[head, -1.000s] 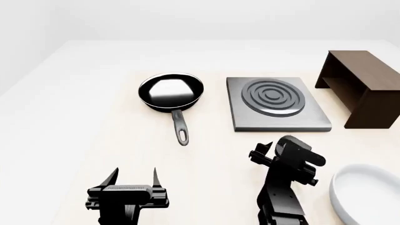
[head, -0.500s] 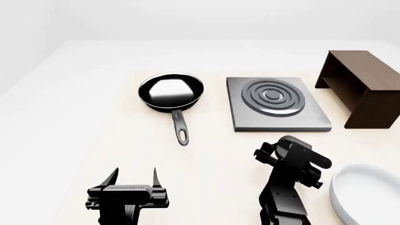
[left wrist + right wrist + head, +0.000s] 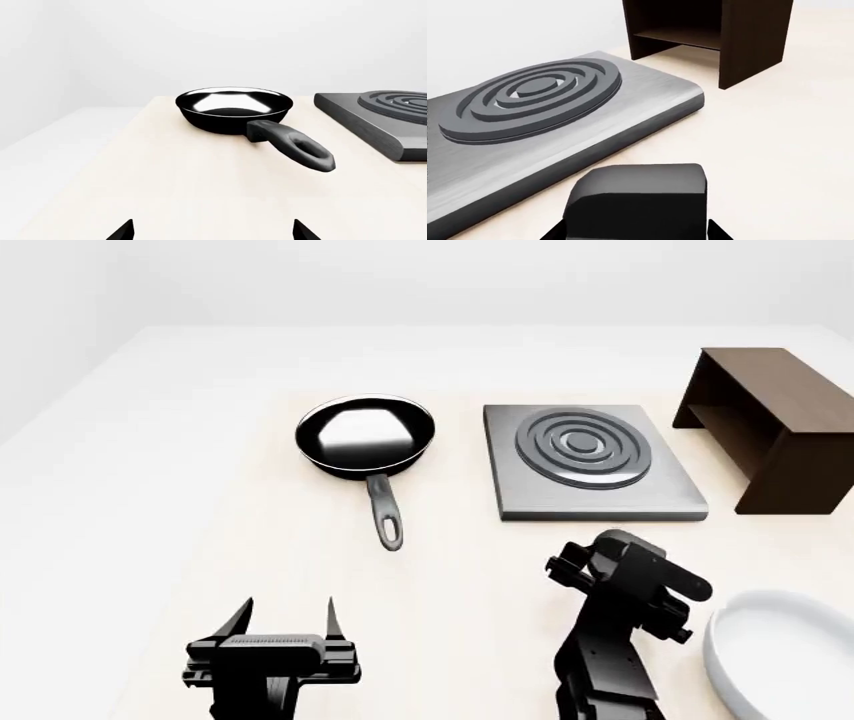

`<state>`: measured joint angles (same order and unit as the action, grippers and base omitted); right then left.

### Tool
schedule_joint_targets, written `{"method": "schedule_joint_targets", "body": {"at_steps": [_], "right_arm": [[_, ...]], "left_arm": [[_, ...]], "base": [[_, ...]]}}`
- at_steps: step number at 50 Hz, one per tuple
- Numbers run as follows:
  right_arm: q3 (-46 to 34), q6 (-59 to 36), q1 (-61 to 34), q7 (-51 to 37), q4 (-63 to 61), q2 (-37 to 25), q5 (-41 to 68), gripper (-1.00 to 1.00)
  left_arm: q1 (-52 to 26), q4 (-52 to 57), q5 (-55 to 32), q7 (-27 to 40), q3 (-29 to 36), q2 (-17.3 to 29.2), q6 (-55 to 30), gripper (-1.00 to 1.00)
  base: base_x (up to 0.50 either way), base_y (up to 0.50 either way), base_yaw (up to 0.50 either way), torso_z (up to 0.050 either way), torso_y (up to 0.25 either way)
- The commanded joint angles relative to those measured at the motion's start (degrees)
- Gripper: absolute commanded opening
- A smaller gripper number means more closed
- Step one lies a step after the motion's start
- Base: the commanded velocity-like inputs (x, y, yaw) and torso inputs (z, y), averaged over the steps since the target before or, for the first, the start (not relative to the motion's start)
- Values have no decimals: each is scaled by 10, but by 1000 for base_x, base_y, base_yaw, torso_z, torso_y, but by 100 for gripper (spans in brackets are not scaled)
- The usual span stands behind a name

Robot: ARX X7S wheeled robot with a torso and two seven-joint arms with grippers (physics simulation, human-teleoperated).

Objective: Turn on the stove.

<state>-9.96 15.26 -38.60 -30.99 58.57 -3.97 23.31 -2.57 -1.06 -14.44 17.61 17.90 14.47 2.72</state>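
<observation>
one flat square grey stove (image 3: 594, 464), dark ringed burner; left hand (image 3: 288, 618) open, right hand (image 3: 577, 570) unclear.

table (image 3: 200, 440) with pan (image 3: 364, 435), stove (image 3: 587, 460), box (image 3: 774, 420), bowl (image 3: 781, 660)

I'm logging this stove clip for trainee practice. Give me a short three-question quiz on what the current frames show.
1. True or false: the frying pan sits on the stove's ring burner.
2. Multiple choice: which thing lies closest to the right end effector? A) frying pan B) wooden box C) stove
3. Short answer: what is the left end effector holding?

Key
1. False. The pan rests on the table beside the stove, to its left in the head view, and the burner is bare.
2. C. The right end effector has its fingers around the stove's black knob, just before the stove's front edge.
3. Nothing. Its fingers stand apart over bare table, short of the pan's handle.
</observation>
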Motion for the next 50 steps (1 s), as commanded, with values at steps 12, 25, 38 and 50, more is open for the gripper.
{"method": "schedule_joint_targets", "body": {"at_steps": [12,25,38,50], "right_arm": [[-21,-7,8,11,-16,-1,0,100],[-40,-51,53,1,-117,-13,5,100],[-68,-131,163,-20,-361,-52,28,100],[-83,-157,325,-14,-663,-141,76,100]], "left_arm": [[-2,-4,-3,3,5,3,4,100],[-2,-3,-6,5,6,5,5,100],[-2,-2,-7,7,10,7,6,100],[-2,3,-8,10,13,9,2,100]], "base": [[0,0,0,0,0],[0,0,0,0,0],[0,0,0,0,0],[0,0,0,0,0]]}}
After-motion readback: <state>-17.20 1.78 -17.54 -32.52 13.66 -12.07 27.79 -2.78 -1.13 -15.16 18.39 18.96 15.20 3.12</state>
